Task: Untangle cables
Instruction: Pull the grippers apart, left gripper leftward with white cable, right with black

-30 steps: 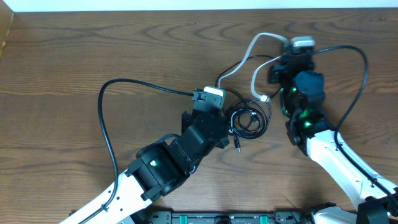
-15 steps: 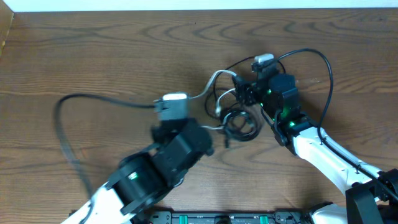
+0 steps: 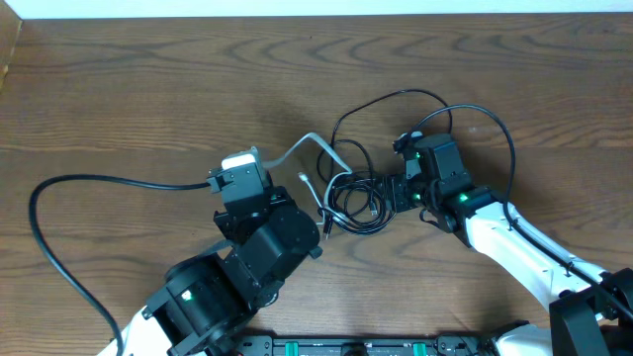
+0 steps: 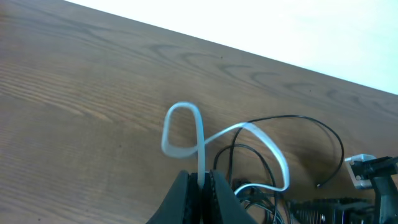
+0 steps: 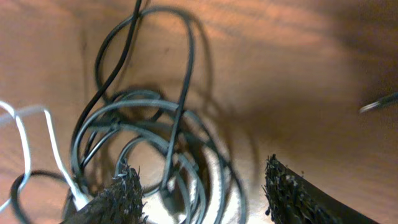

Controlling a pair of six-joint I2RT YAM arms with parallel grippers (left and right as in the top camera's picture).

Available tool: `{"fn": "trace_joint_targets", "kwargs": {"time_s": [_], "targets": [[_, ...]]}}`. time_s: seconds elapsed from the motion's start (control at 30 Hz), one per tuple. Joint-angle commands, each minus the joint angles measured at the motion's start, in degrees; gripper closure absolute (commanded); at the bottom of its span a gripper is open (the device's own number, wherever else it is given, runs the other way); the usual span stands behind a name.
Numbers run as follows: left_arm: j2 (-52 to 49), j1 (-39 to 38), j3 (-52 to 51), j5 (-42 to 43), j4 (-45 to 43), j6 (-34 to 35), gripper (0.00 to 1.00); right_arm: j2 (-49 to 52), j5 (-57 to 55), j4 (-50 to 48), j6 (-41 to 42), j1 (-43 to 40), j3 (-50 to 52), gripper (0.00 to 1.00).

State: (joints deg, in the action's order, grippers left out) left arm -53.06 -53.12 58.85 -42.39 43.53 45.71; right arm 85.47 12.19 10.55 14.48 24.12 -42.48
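White cable (image 4: 200,134) pinched in closed left gripper (image 4: 200,186), looping over black cables (image 5: 155,112) beneath wide-spread right gripper (image 5: 202,177); thick arm cord (image 3: 129,183) across table (image 3: 119,89).

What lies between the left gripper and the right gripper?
The overhead view shows the cables: white cable in the left gripper, black coil at the right gripper.

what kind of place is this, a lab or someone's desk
Most likely a robotics lab bench, not a home desk: a black-and-white left robot arm and a matching right robot arm work over a brown wood-grain table carrying a tangle of thin black cables and a thin white cable.
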Motion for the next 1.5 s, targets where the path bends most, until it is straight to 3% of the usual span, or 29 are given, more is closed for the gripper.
{"fn": "trace_joint_targets", "kwargs": {"time_s": [0.0,0.13,0.37,0.63,0.9,0.97,1.1,1.3,1.47], "targets": [[-0.3,0.1,0.1,-2.7,0.2,0.9,0.93,0.0,2.6,0.7,0.9,1.1,0.7,0.34],[0.9,0.1,0.2,-8.3,0.1,-0.3,0.92,0.0,1.8,0.6,0.9,1.2,0.9,0.20],[7.7,0.1,0.2,-16.3,0.2,-4.7,0.92,0.1,0.0,0.6,0.9,1.2,1.0,0.19],[10.1,0.1,0.2,-17.2,1.3,-4.7,0.92,3.9,0.0,-1.0,1.0,2.8,1.0,0.41],[10.0,0.1,0.2,-17.2,3.2,-4.7,0.92,11.1,-5.4,-4.7,1.0,5.9,1.0,0.41],[10.0,0.1,0.2,-17.2,3.9,-4.7,0.92,12.6,-8.6,-4.8,1.5,6.0,1.0,0.50],[10.0,0.1,0.2,-17.0,5.4,-4.5,0.92,13.9,-15.1,-4.6,3.8,5.9,1.0,0.96],[9.7,0.1,0.1,-13.3,7.9,-4.5,0.92,13.3,-28.6,0.1,10.2,2.9,0.3,0.99],[7.3,0.1,0.1,-12.7,11.6,-4.5,0.93,11.2,-29.9,7.0,10.4,-4.9,-1.7,0.99]]}}
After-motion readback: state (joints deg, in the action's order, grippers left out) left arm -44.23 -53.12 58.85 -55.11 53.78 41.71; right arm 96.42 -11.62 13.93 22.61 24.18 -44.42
